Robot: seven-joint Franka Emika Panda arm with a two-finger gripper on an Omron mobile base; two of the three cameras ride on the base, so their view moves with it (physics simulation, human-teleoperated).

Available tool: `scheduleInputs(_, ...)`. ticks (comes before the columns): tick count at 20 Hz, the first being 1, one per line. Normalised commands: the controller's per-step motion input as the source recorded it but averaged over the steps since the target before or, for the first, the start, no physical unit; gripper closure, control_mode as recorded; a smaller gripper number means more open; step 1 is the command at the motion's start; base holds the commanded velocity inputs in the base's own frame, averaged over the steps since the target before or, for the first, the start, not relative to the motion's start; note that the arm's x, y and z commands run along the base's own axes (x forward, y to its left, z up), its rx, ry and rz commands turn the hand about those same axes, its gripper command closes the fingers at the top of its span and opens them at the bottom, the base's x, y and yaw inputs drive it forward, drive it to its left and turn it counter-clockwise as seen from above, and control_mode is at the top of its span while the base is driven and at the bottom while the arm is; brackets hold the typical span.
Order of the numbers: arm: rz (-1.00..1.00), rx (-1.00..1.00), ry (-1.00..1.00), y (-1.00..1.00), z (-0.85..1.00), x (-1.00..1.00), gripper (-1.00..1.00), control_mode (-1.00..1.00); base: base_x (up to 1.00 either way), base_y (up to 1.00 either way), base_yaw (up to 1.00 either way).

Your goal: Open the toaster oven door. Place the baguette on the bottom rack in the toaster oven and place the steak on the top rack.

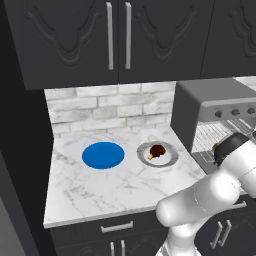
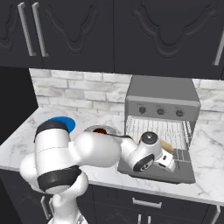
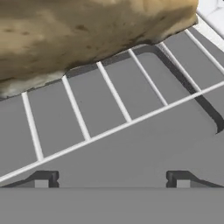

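Baguette (image 3: 87, 35): lies on a wire rack (image 3: 113, 113) inside the toaster oven (image 2: 162, 94), just ahead of the claw (image 3: 112, 179), not held. Claw: fingers spread wide, empty. Steak (image 1: 158, 151): on a plate (image 1: 170, 159) on the counter (image 1: 100, 185), well apart.

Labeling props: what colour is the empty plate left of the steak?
Solid bright blue plate, clearest in the left base view.

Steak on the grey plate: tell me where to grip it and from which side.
Grip the steak across its dark middle, coming from straight above. It is a small lump lying on the plate, whose raised rim blocks a low sideways approach. The open tool is at the baguette now.
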Motion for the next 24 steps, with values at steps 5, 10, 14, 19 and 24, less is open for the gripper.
scheduleInputs(5,-0.01,0.00,0.00,0.03,0.00,0.29,-1.00,-1.00,0.00,0.00,0.00)
scheduleInputs(10,-0.03,0.00,0.00,0.00,-0.01,0.25,-1.00,-1.00,0.00,0.00,0.00)
scheduleInputs(14,-0.03,0.00,0.00,0.00,-0.01,0.19,-1.00,-1.00,0.00,0.00,0.00)
scheduleInputs(19,-0.05,0.00,0.00,-0.01,0.00,0.22,-1.00,-1.00,0.00,0.00,0.00)
scheduleInputs(24,-0.06,0.00,0.00,0.00,0.00,0.23,-1.00,-1.00,0.00,0.00,0.00)
